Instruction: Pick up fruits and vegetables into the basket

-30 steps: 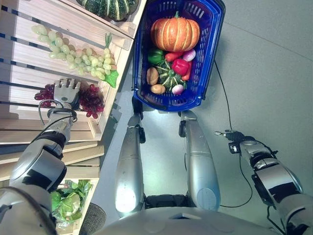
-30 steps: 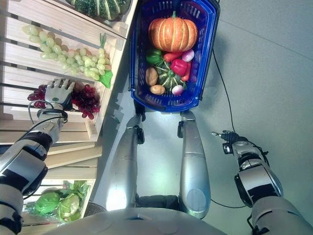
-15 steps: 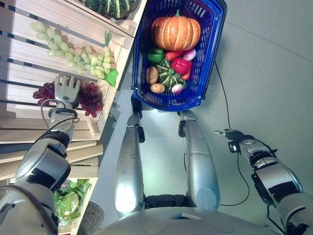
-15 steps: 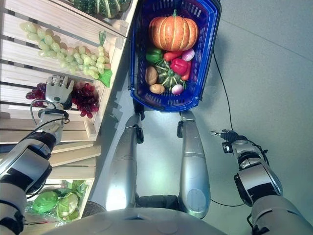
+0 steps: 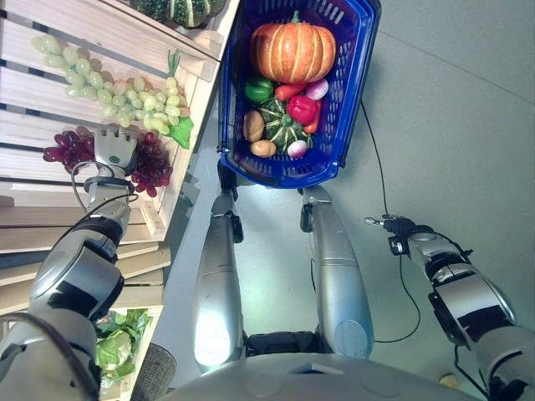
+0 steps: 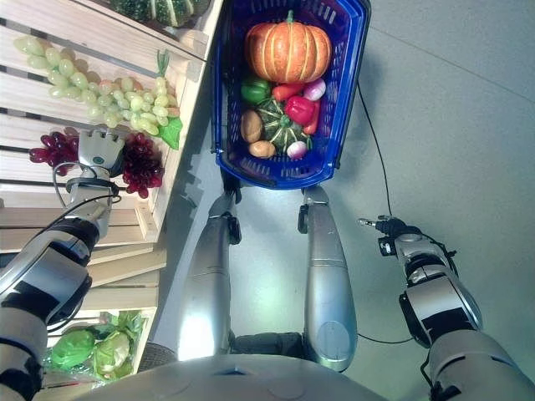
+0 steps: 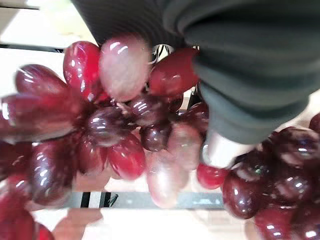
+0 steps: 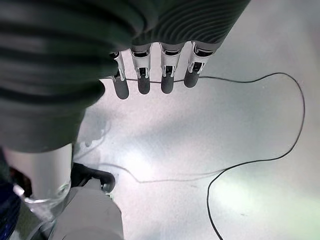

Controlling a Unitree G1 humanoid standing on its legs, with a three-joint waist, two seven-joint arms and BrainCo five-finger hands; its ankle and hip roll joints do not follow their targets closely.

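Left eye view: the basket (image 5: 355, 100) at 12 o'clock already holds a pumpkin (image 5: 292, 52) and peppers. At 9 o'clock, the left hand (image 5: 114, 150) lies on the red grapes (image 5: 149, 163), grip unclear; the green grapes (image 5: 125, 93) wait. The right hand (image 8: 155, 75) hangs relaxed, empty.

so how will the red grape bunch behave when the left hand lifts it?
Probably floppy: the red grape bunch spreads loosely either side of the left hand, so the ends may dangle. The glossy round grapes look slippery. It lies near the wooden shelf edge, so stragglers could snag.

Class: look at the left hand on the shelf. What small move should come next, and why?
Probably curl the fingers round the red grapes and lift. The left hand lies on the bunch on the wooden shelf, and the blue basket waits nearby.
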